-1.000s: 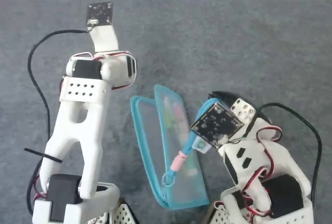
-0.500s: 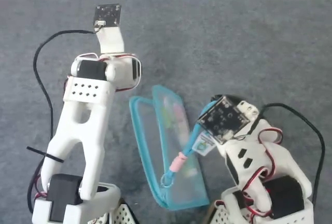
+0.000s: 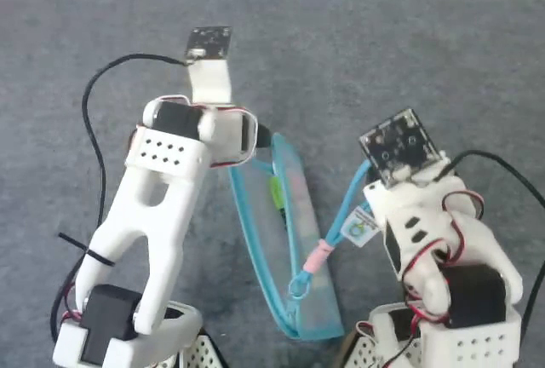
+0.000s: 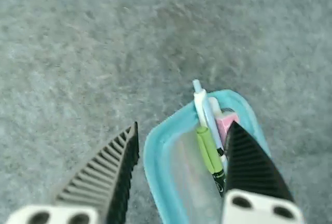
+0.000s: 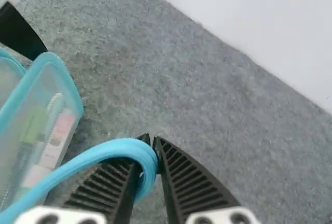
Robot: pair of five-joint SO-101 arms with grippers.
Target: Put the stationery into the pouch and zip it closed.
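Note:
A clear pouch with teal edging (image 3: 294, 240) lies between the two arms, its mouth open along the left side. Inside, the left wrist view shows a green marker (image 4: 210, 151), pale pens (image 4: 199, 105) and a pink eraser (image 4: 226, 123). My left gripper (image 4: 184, 126) is open, its fingers straddling the pouch's far end (image 3: 260, 140). A blue strap (image 3: 345, 215) with a pink sleeve (image 3: 317, 257) and a paper tag (image 3: 359, 228) runs from the zipper ring (image 3: 298, 284) up to my right gripper (image 5: 150, 140), which is shut on the blue strap (image 5: 104, 154).
Grey carpet (image 3: 426, 53) covers the table, with a white wall (image 5: 259, 22) along the far edge. Black cables (image 3: 94, 104) loop beside the left arm and behind the right arm (image 3: 511, 189). Both arm bases stand at the near edge.
My right gripper has drawn the blue strap away to the right, pulling it taut. The left arm has swung right to the pouch's far end. The pouch has shifted slightly.

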